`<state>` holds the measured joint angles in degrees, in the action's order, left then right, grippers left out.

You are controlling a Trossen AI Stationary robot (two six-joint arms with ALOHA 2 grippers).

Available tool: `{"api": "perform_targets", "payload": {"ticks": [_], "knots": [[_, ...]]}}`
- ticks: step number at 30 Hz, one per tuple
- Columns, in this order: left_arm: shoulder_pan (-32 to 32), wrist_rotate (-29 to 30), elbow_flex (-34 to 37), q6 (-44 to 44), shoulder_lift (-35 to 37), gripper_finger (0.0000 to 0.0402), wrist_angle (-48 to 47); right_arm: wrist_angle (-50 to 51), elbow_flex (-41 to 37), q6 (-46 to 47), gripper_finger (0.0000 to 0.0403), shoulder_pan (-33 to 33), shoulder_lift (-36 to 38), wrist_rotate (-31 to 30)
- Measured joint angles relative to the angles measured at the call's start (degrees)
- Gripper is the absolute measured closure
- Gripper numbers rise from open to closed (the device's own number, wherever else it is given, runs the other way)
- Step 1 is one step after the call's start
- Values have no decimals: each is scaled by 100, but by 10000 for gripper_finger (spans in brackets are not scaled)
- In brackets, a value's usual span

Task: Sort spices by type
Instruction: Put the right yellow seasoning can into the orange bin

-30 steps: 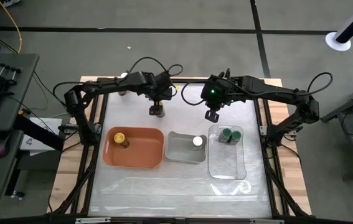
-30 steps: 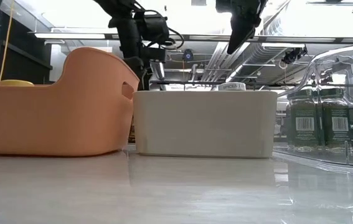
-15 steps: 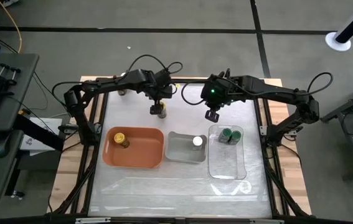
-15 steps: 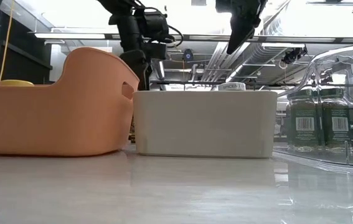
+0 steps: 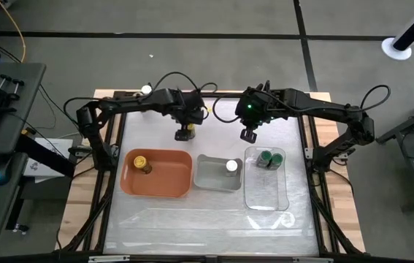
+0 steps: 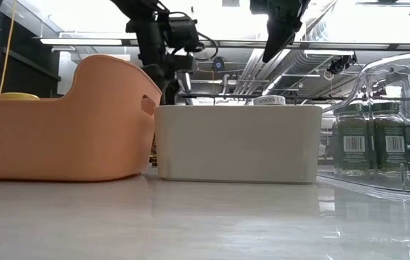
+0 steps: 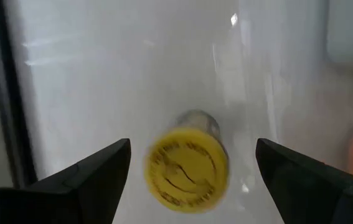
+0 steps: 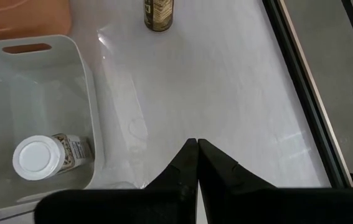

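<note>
Your left gripper (image 7: 188, 168) hangs wide open straddling a yellow-lidded spice jar (image 7: 187, 167), gripping nothing; the jar is a small dark cylinder with embossed lettering on its round lid, standing on the white table (image 5: 214, 128) behind the orange tray (image 5: 170, 183). It stands upright, long axis vertical, lid facing straight up at your wrist camera. Your right gripper (image 8: 197, 163) is pinched closed and empty, above the table beside the grey tray (image 8: 88, 87).

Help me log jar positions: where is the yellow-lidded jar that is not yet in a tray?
In the high view, the yellow-lidded jar stands on the bare table behind the orange tray, on the left side, directly under the open left hand; the left wrist view shows it between the fingers.
</note>
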<state>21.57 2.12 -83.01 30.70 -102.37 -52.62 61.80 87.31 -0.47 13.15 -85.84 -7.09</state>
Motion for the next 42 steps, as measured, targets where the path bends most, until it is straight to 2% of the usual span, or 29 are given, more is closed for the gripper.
{"api": "perform_targets", "payload": {"ticks": [5, 11, 23, 28, 34, 39, 42], "knots": [[20, 231, 290, -36, 0, 71, -25, -2, 0, 0, 403, 0, 0, 0], [25, 218, 535, -225, -2, 71, 254, -79, 0, 0, 403, 0, 0, 0], [25, 150, 540, -358, 0, 74, 504, -94, 0, 0, 403, 0, 0, 0], [25, 150, 540, -371, 0, 114, 521, -94, 0, 0, 403, 0, 0, 0], [25, 146, 532, -537, 7, 214, 603, -129, 0, 44, 403, 0, 0, 0], [27, 177, 454, -664, 29, 215, 384, -129, 0, 46, 403, 0, 0, 0], [77, 420, 225, -640, 200, 215, 69, -129, 0, 46, 403, 0, 0, 0]]}}
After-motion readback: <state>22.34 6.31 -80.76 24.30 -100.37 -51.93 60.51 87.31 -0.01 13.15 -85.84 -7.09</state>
